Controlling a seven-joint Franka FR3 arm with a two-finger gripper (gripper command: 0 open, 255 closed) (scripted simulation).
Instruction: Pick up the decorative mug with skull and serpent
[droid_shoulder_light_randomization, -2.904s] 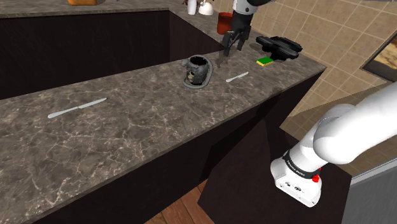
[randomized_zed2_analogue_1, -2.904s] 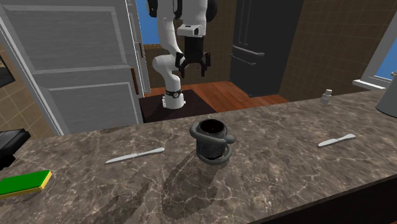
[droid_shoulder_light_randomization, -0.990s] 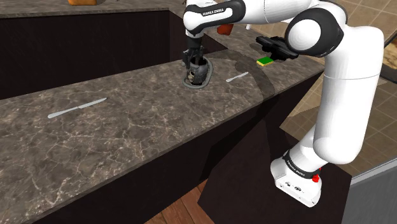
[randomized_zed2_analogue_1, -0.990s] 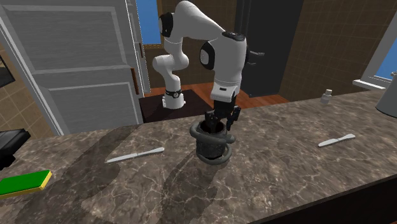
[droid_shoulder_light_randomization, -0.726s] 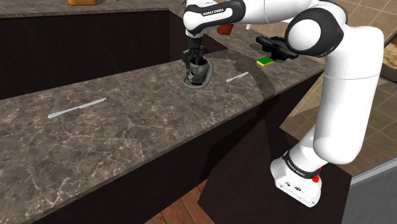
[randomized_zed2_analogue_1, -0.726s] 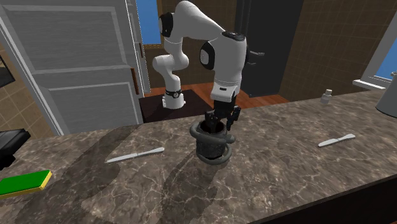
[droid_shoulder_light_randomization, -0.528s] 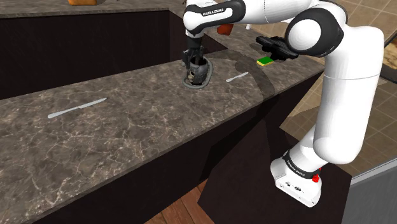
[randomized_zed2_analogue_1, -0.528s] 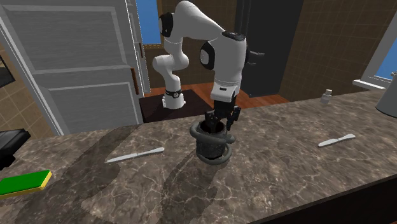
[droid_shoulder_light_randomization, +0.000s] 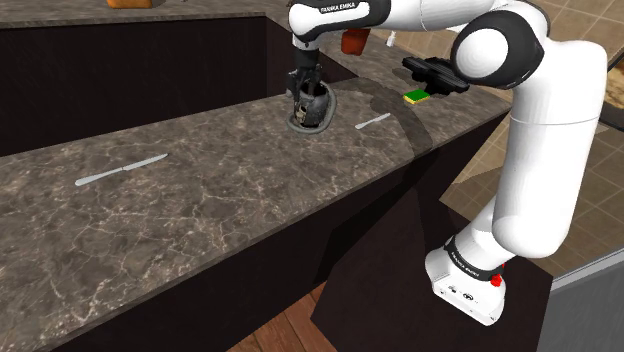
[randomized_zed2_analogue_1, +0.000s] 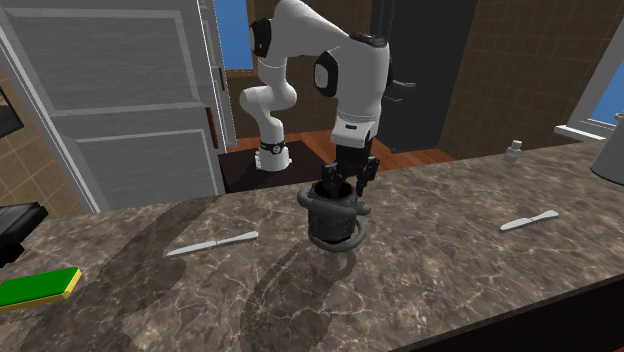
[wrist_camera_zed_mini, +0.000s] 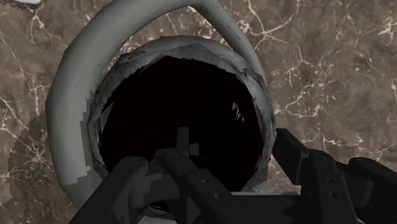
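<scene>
We judge the step in hand to be the lift. The jaws are closed on the rim of the dark grey, rough-walled mug wrapped in a paler grey serpent coil (randomized_zed2_analogue_1: 336, 216). In the wrist view one finger sits down inside the bore and the other outside the wall. The mug hangs under the white arm (randomized_zed2_analogue_1: 352, 80), over the middle of the brown marbled stone table (randomized_zed2_analogue_1: 470, 270). In the second exterior view its shadow lies a little below its base, so we take it to be just clear of the surface.

To do this well, we would rise straight and slowly. A pinch on one side of the rim leaves the weight off-centre, so the mug may swing or tilt, and we would avoid any quick sideways move. The nearest silver table knife (randomized_zed2_analogue_1: 212, 243) lies well apart and poses no obstacle.

The mug is upright and squat, with a ragged rim (wrist_camera_zed_mini: 251, 89) and a black hollow inside. The coil (wrist_camera_zed_mini: 67, 114) loops wide of the wall near the top and rings the base. We cannot make out the skull.
</scene>
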